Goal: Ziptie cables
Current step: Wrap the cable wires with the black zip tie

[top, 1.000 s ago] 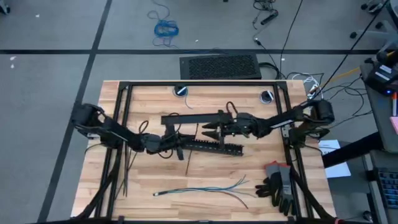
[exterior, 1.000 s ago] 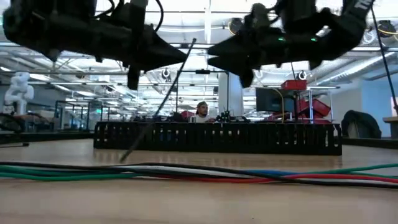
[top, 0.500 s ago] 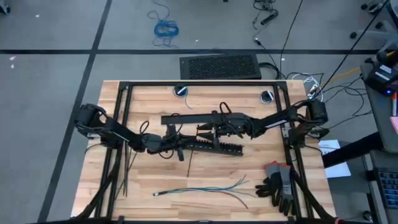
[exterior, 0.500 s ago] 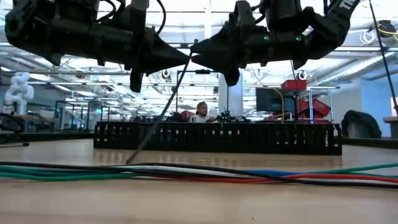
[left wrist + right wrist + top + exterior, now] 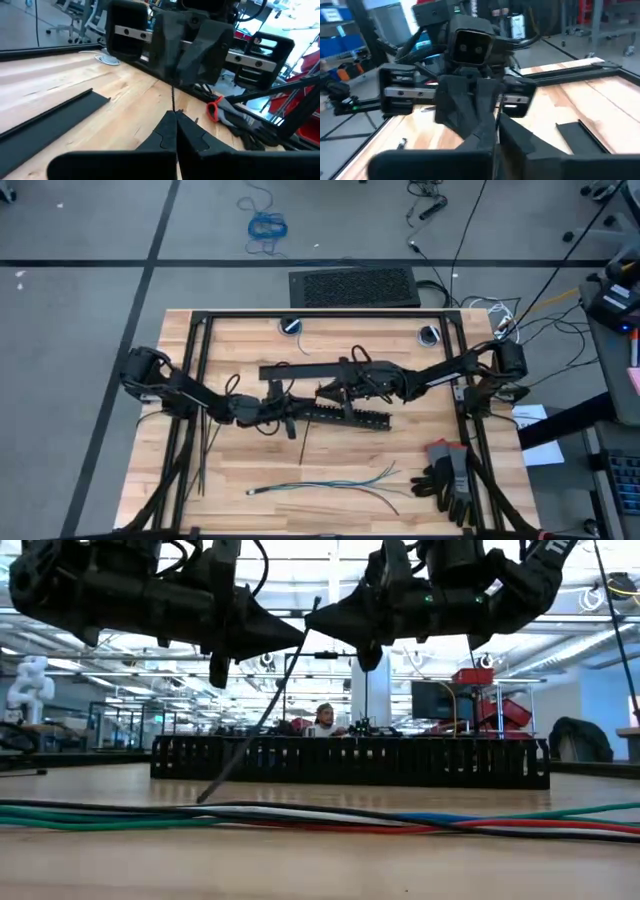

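Plainly, the wooden table (image 5: 240, 470) carries everything, and both arms meet over its middle, above the black slotted bar (image 5: 340, 416). My left gripper (image 5: 290, 418) is pressed together on one ziptie (image 5: 255, 730), pinching it near its upper end so the strip slants down to touch the wood; my right gripper (image 5: 328, 391) sits nose to nose with it at the strip's top, and I cannot tell whether it grips or merely meets it. I judge the ziptie light, springy and slick, so it wants a firm pinch close to the end being threaded, or the tip will wander. The cables (image 5: 330, 482) lie untouched near the front edge of the table, thin, limp and almost weightless; I would take them at mid-length, where the strands run together, not at the splayed ends. More zipties (image 5: 203, 448) lie by the left edge. The low view shows the strip's slant and its foot on the wood; from above it shows as a thin line running past the bar. The left wrist view (image 5: 173, 100) shows the strip rising straight from my closed fingertips.
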`<action>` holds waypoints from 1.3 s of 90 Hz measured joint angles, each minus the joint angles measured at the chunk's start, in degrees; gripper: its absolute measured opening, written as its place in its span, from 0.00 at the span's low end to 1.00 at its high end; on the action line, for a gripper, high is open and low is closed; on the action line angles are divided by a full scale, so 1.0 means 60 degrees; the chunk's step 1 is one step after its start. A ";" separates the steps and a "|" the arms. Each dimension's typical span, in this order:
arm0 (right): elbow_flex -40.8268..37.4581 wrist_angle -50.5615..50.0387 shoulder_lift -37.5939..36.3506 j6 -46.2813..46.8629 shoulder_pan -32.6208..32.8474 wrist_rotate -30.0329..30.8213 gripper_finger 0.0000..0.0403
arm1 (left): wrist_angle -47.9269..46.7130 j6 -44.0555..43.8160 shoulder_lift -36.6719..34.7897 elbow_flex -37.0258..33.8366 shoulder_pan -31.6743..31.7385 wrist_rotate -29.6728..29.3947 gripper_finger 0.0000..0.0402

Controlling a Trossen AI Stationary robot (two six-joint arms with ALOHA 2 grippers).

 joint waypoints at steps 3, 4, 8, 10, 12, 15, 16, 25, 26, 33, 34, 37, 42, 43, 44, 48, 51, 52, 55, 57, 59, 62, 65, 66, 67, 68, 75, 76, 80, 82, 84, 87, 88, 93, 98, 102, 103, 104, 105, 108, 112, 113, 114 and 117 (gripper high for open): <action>0.0000 -0.0005 0.0000 -0.0080 0.0000 0.0000 0.00 | 0.0001 0.0077 0.0000 0.0000 0.0007 0.0000 0.00; 0.0000 -0.0007 0.0000 -0.0108 0.0000 0.0000 0.00 | 0.0003 0.0144 0.0000 0.0000 0.0008 0.0000 0.00; 0.0000 -0.0004 0.0000 -0.0245 0.0000 0.0008 0.00 | 0.0005 0.0492 0.0000 0.0000 0.0006 0.0006 0.00; 0.0000 -0.0004 0.0000 -0.0304 0.0000 0.0020 0.00 | 0.0006 0.0650 0.0000 0.0000 -0.0017 0.0006 0.01; 0.0000 -0.0010 0.0000 -0.0351 0.0000 0.0026 0.00 | 0.0006 0.0753 0.0000 0.0000 -0.0031 0.0003 0.02; 0.0000 -0.0043 0.0000 -0.0418 0.0000 0.0029 0.00 | 0.0006 0.0949 0.0000 0.0000 -0.0058 0.0003 0.04; 0.0000 -0.0066 0.0000 -0.0444 0.0000 0.0032 0.00 | 0.0006 0.1028 0.0000 0.0000 -0.0072 0.0003 0.04; 0.0000 -0.0383 0.0000 -0.0617 0.0000 0.0123 0.00 | -0.0138 0.1842 -0.0150 0.0000 -0.0181 -0.0011 0.13; 0.0000 -0.0419 0.0000 -0.0627 0.0000 0.0131 0.00 | -0.0209 0.1901 -0.0194 0.0000 -0.0191 -0.0031 0.14; 0.0000 -0.0848 -0.0057 -0.0638 0.0000 0.0137 0.00 | -0.0953 0.1904 -0.0572 0.0004 -0.0217 -0.0170 0.22; 0.0000 -0.0919 -0.0067 -0.0638 0.0000 0.0135 0.00 | -0.1090 0.1811 -0.0636 0.0004 -0.0226 -0.0183 0.23; 0.0000 -0.1158 -0.0100 -0.0628 0.0014 0.0118 0.00 | -0.1484 0.1349 -0.0850 0.0004 -0.0256 -0.0177 0.26; -0.0004 -0.1672 -0.0191 -0.0410 0.0067 0.0015 0.00 | -0.1863 0.0382 -0.1213 0.0005 -0.0313 0.0259 0.31; -0.0004 -0.1783 -0.0213 -0.0379 0.0086 -0.0033 0.00 | -0.1904 0.0189 -0.1273 0.0009 -0.0331 0.0411 0.31; -0.0004 -0.1896 -0.0235 -0.0340 0.0104 -0.0090 0.00 | -0.1957 0.0009 -0.1321 0.0025 -0.0354 0.0546 0.32; -0.0004 -0.2383 -0.0354 -0.0201 0.0194 -0.0388 0.00 | -0.2316 -0.0551 -0.1450 0.0146 -0.0485 0.1016 0.33; -0.0004 -0.2702 -0.0452 -0.0112 0.0307 -0.0535 0.00 | -0.2733 -0.0842 -0.1482 0.0248 -0.0630 0.1225 0.33; -0.0005 -0.2785 -0.0484 -0.0099 0.0346 -0.0576 0.00 | -0.2924 -0.0938 -0.1481 0.0286 -0.0681 0.1267 0.33; -0.0007 -0.3028 -0.0593 -0.0084 0.0475 -0.0670 0.00 | -0.3600 -0.1234 -0.1460 0.0408 -0.0825 0.1298 0.32; -0.0007 -0.3207 -0.0678 -0.0084 0.0567 -0.0681 0.00 | -0.4113 -0.1417 -0.1432 0.0499 -0.0928 0.1292 0.32; -0.0007 -0.3370 -0.0763 -0.0084 0.0657 -0.0685 0.00 | -0.4614 -0.1622 -0.1371 0.0605 -0.1013 0.1289 0.32; -0.0007 -0.3541 -0.0894 -0.0121 0.0797 -0.0685 0.00 | -0.5229 -0.1949 -0.1229 0.0773 -0.1111 0.1285 0.31; -0.0007 -0.3728 -0.1035 -0.0141 0.0909 -0.0685 0.00 | -0.5642 -0.2222 -0.1045 0.0906 -0.1184 0.1288 0.30; -0.0007 -0.3793 -0.1081 -0.0146 0.0947 -0.0685 0.00 | -0.5725 -0.2285 -0.0977 0.0937 -0.1201 0.1290 0.30; -0.0007 -0.3855 -0.1125 -0.0151 0.0986 -0.0684 0.00 | -0.5797 -0.2343 -0.0910 0.0964 -0.1219 0.1293 0.30; -0.0007 -0.3906 -0.1164 -0.0155 0.1022 -0.0682 0.00 | -0.5831 -0.2379 -0.0840 0.0984 -0.1246 0.1297 0.30; -0.0004 -0.4187 -0.1434 -0.0161 0.1237 -0.0662 0.00 | -0.5783 -0.2583 -0.0217 0.1243 -0.1278 0.1567 0.28; -0.0004 -0.4239 -0.1471 -0.0161 0.1256 -0.0659 0.00 | -0.5736 -0.2583 -0.0135 0.1284 -0.1253 0.1622 0.28; -0.0004 -0.4366 -0.1601 -0.0161 0.1317 -0.0633 0.00 | -0.5677 -0.2586 0.0157 0.1425 -0.1166 0.1815 0.28; -0.0004 -0.4483 -0.1694 -0.0161 0.1338 -0.0547 0.00 | -0.5681 -0.2579 0.0295 0.1498 -0.1108 0.1899 0.28; -0.0004 -0.4682 -0.1806 -0.0167 0.1368 -0.0389 0.00 | -0.5688 -0.2544 0.0436 0.1581 -0.1033 0.2009 0.28; -0.0006 -0.4985 -0.1962 -0.0222 0.1424 0.0001 0.00 | -0.5678 -0.2444 0.0643 0.1721 -0.0905 0.2202 0.28; -0.0007 -0.5081 -0.2014 -0.0250 0.1434 0.0176 0.00 | -0.5666 -0.2402 0.0712 0.1771 -0.0865 0.2272 0.28; -0.0004 -0.5742 -0.2301 -0.0357 0.1482 0.1067 0.00 | -0.5675 -0.2313 0.1015 0.1988 -0.0637 0.2603 0.28; -0.0005 -0.6533 -0.2614 -0.0376 0.1467 0.1815 0.00 | -0.5646 -0.2154 0.1310 0.2207 -0.0396 0.2990 0.28; -0.0007 -0.7075 -0.2872 -0.0365 0.1433 0.2092 0.00 | -0.5640 -0.2058 0.1538 0.2328 -0.0221 0.3234 0.28; -0.0007 -0.7184 -0.2939 -0.0350 0.1430 0.2112 0.00 | -0.5640 -0.2041 0.1597 0.2353 -0.0177 0.3290 0.28; -0.0008 -0.7288 -0.3006 -0.0331 0.1428 0.2131 0.00 | -0.5640 -0.2021 0.1657 0.2378 -0.0134 0.3344 0.28; -0.0010 -0.7369 -0.3074 -0.0327 0.1426 0.2159 0.00 | -0.5635 -0.2004 0.1723 0.2405 -0.0093 0.3391 0.28; -0.0009 -0.7555 -0.3258 -0.0319 0.1424 0.2186 0.00 | -0.5644 -0.1917 0.1896 0.2477 0.0039 0.3523 0.28; -0.0007 -0.7766 -0.3472 -0.0314 0.1479 0.2167 0.00 | -0.5673 -0.1816 0.2133 0.2548 0.0217 0.3551 0.28; -0.0007 -0.7817 -0.3523 -0.0314 0.1498 0.2166 0.00 | -0.5670 -0.1797 0.2190 0.2568 0.0262 0.3551 0.28; -0.0007 -0.7859 -0.3572 -0.0314 0.1516 0.2167 0.00 | -0.5660 -0.1776 0.2238 0.2586 0.0307 0.3551 0.28; -0.0007 -0.7948 -0.3712 -0.0319 0.1554 0.2169 0.00 | -0.5514 -0.1713 0.2375 0.2620 0.0437 0.3554 0.28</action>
